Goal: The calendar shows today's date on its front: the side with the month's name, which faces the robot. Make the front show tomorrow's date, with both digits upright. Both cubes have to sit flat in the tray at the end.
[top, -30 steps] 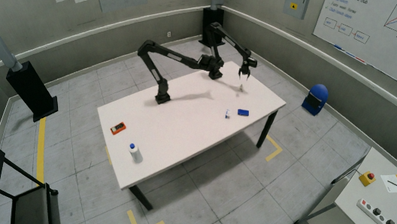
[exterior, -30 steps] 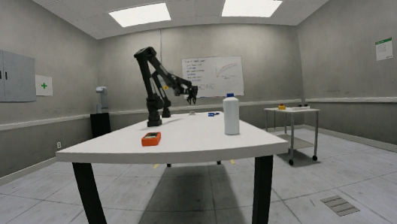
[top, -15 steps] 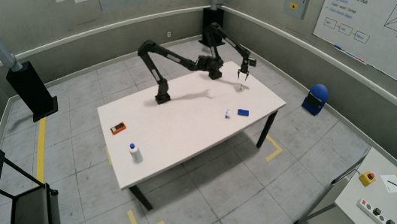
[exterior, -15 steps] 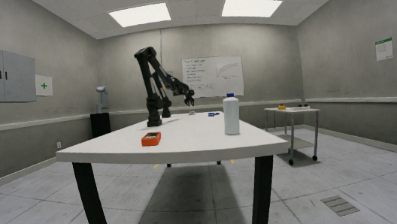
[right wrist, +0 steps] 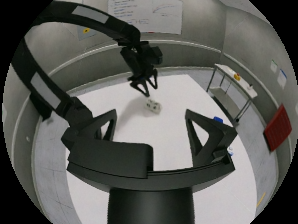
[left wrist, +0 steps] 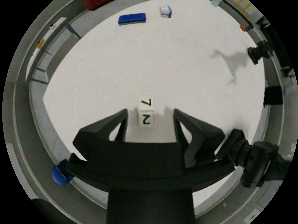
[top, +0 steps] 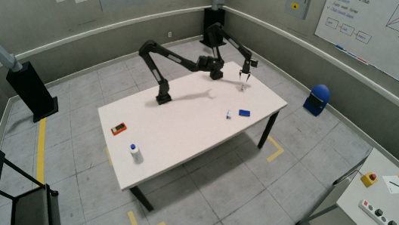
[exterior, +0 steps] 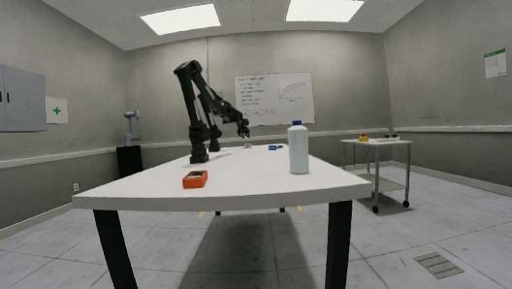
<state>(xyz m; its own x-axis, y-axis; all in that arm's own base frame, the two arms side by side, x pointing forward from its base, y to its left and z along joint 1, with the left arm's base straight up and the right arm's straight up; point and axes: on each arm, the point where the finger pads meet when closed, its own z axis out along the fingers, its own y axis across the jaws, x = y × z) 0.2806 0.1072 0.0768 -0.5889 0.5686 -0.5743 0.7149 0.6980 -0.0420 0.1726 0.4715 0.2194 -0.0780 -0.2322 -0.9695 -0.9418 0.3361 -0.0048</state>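
Calendar (top: 242, 87) (exterior: 247, 145) (left wrist: 146, 111) (right wrist: 152, 106) sits on my desk (top: 181, 124) (exterior: 233, 179) (left wrist: 100, 75) (right wrist: 180, 95) below my left gripper (top: 245, 78) (exterior: 245, 136) (left wrist: 150, 112) (right wrist: 152, 92), fingers apart; my right gripper (right wrist: 150, 112) is also spread open.

Against the views from a second ago, the left gripper (top: 244, 80) (exterior: 243, 137) (left wrist: 150, 112) (right wrist: 152, 92) now sits lower above the calendar (top: 242, 87) (exterior: 247, 145) (left wrist: 146, 111) (right wrist: 152, 106), its fingertips nearer to it but still apart from it. Its hand is tilted differently over the calendar, pointing more steeply down at it. In the top view the two fingers show as separate prongs above the calendar, where a second ago they look bunched.
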